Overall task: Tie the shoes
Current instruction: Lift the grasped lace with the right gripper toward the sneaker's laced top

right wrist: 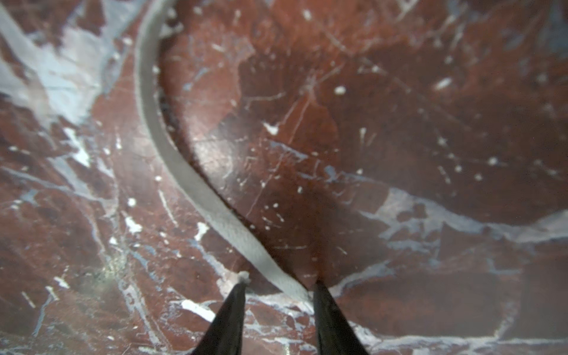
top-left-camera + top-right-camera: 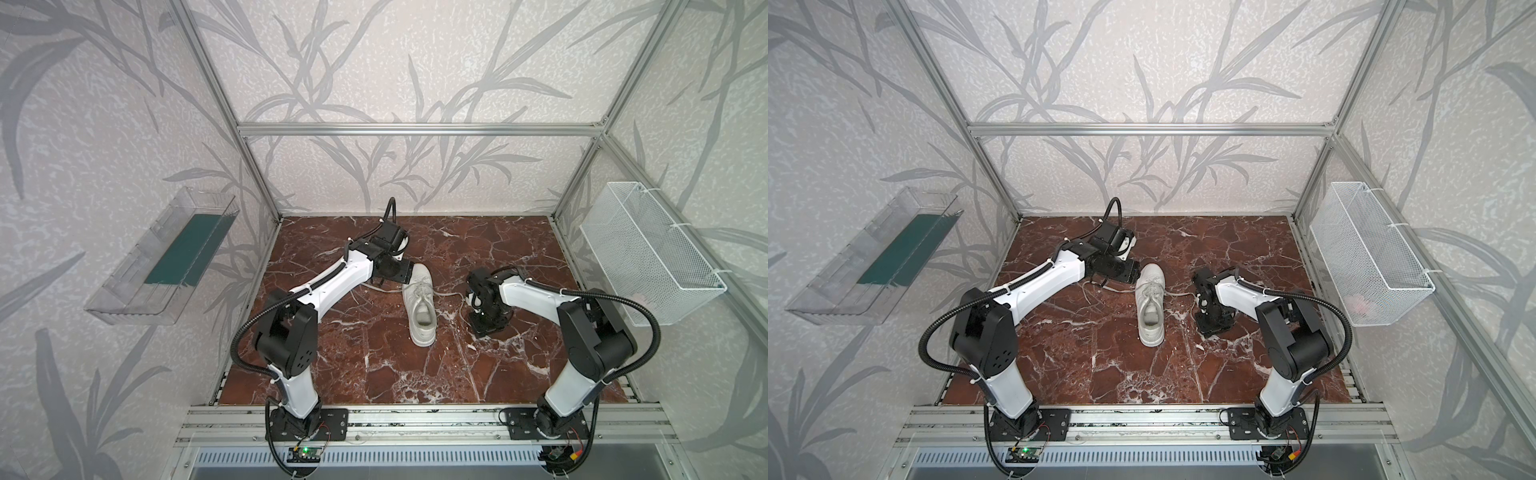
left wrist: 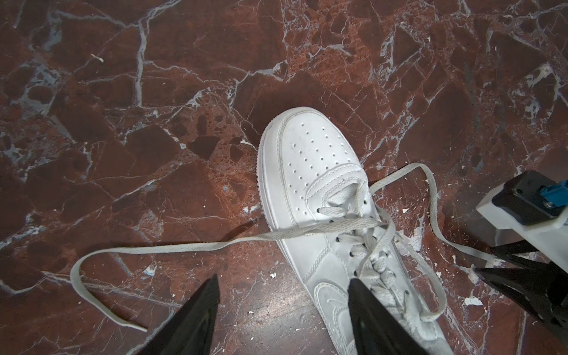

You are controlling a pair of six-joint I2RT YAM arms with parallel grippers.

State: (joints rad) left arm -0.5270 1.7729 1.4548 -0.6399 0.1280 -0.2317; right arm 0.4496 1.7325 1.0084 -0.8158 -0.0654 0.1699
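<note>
On the red marble bench [image 2: 374, 365], midway between the two arms, the white sneaker [image 2: 420, 305] stands on its sole, toe toward the back wall, laces untied. One loose lace [image 3: 172, 247] trails toward the left arm and the other lace [image 1: 196, 187] curves out to the right. The left hand [image 3: 284, 279] hovers wide and empty over the sneaker's side by the lacing, while the right hand [image 1: 280, 284] sits low over the bench, fingers narrowly apart, the other lace lying between them against one fingertip, not pinched.
</note>
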